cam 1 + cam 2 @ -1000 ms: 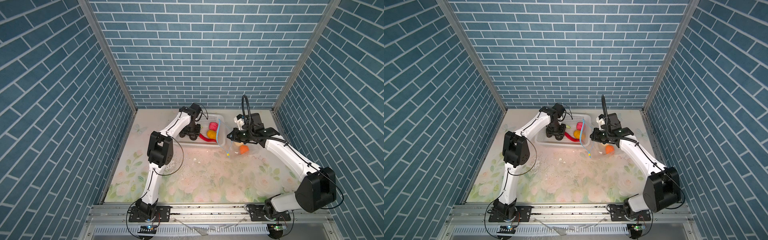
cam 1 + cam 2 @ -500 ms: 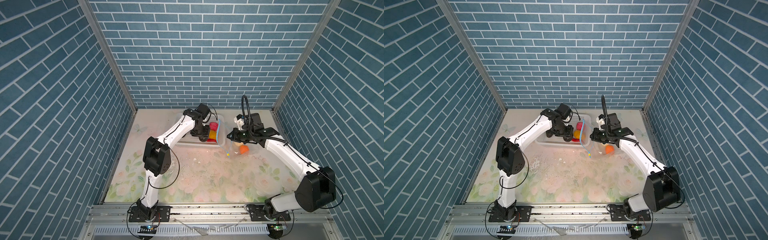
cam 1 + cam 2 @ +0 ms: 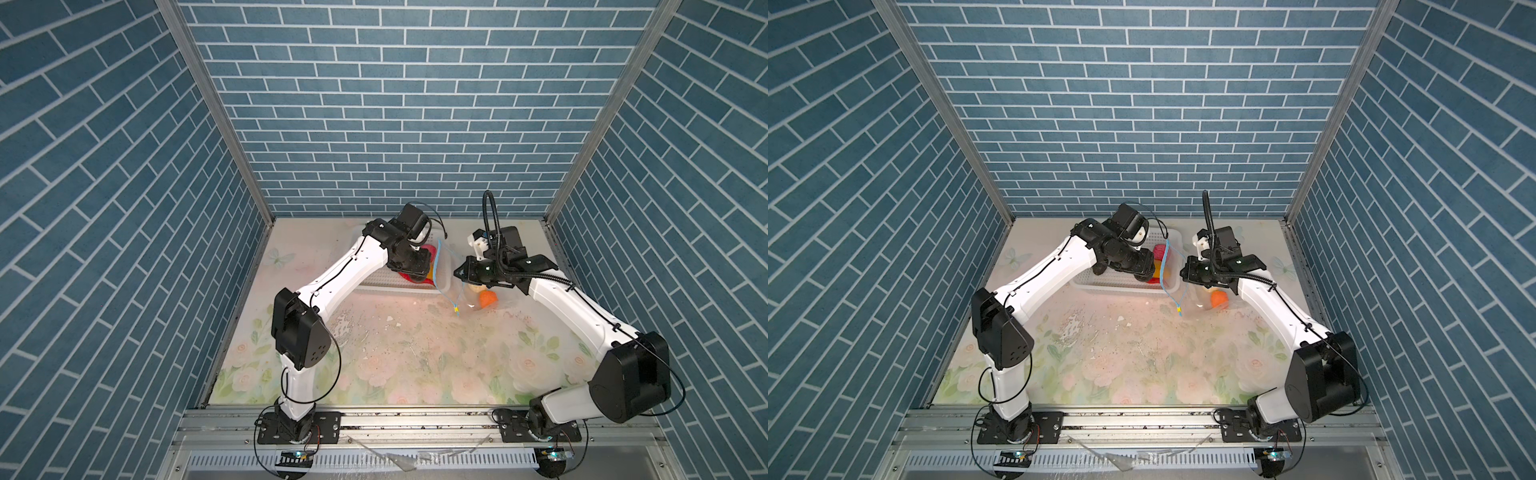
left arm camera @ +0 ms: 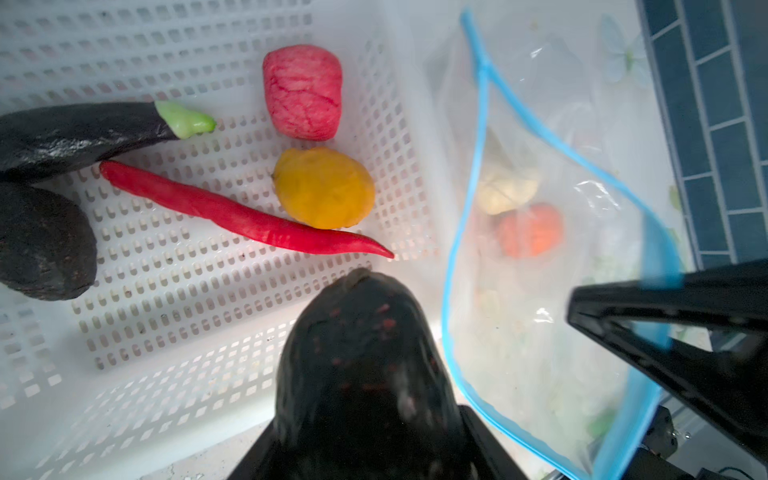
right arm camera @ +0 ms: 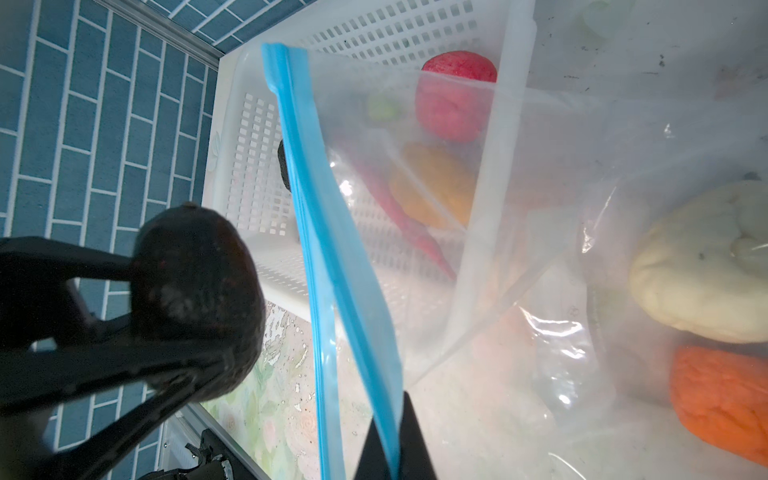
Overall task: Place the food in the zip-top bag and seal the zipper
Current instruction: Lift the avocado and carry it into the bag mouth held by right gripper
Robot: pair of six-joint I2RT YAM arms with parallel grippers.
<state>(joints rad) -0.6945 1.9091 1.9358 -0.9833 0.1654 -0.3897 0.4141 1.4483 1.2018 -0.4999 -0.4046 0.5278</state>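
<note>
1. One left gripper (image 4: pixel 365 419), jaws spread around the held black lump (image 4: pixel 357 332) and clamping it. The lump hangs over the basket's wall, just beside the bag's open mouth and outside it.
2. One white basket (image 4: pixel 208 299), holding five loose pieces:
   - one long black piece with a green stalk (image 4: pixel 75 137)
   - one loose black lump (image 4: pixel 41 245) beside it
   - one red chilli (image 4: pixel 241 212)
   - one pink piece (image 4: pixel 303 91)
   - one yellow-orange piece (image 4: pixel 324 187), which the chilli touches
3. One zip-top bag (image 4: pixel 561 124), clear, just right of the basket and against its wall. Its zipper (image 5: pixel 320 232) is one light-blue strip, parted into an open loop. In a top view, one yellow tab (image 3: pixel 456 308) sits at the strip's lower end.
4. One right gripper (image 5: pixel 397 436), jaws pressed together, pinching the zipper and holding that edge up off the table.
5. Two pieces inside the bag, one cream piece (image 5: pixel 706 257) and one orange piece (image 5: pixel 727 399). They lie side by side, close to the right gripper and well apart from the held black lump.
</note>
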